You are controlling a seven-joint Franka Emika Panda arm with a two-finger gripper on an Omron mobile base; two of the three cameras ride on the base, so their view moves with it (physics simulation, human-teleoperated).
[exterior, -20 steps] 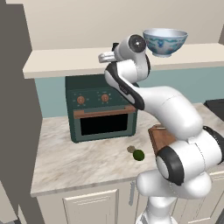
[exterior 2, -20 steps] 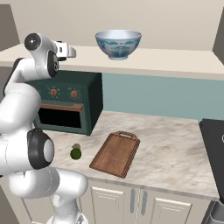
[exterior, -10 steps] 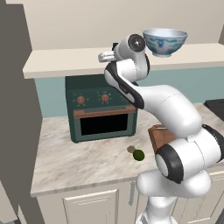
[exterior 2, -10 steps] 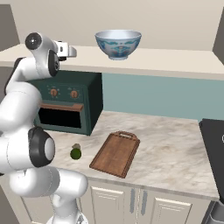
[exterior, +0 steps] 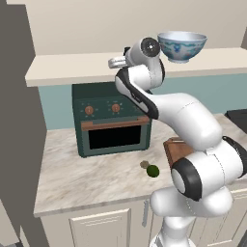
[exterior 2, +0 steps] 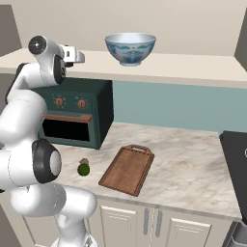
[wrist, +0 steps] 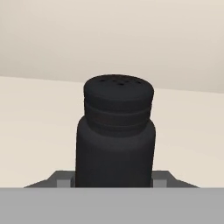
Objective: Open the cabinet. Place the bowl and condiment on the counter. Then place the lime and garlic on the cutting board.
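from left to right, we see little change in the base views: the arm has kept its reach to the cabinet [exterior: 120, 67] shelf. our gripper [wrist: 113, 183] straddles the black condiment [wrist: 115, 131], 2 fingertips [wrist: 64, 183] at its sides; whether they press it we cannot tell. the garlic [exterior: 144, 164] touches the lime [exterior: 153, 171] on the counter [exterior 2: 193, 164], the cutting board [exterior 2: 127, 169] beside them, and the bowl [exterior 2: 130, 48] has stayed on the shelf.

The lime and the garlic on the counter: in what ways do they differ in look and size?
The lime is dark green and round; the garlic is a dull tan-grey lump. The lime looks bigger than the garlic. In the left base view the lime lies nearer the counter's front edge, and the garlic sits just behind it, close beside it. Both rest on the counter in front of the oven, not yet on the cutting board.
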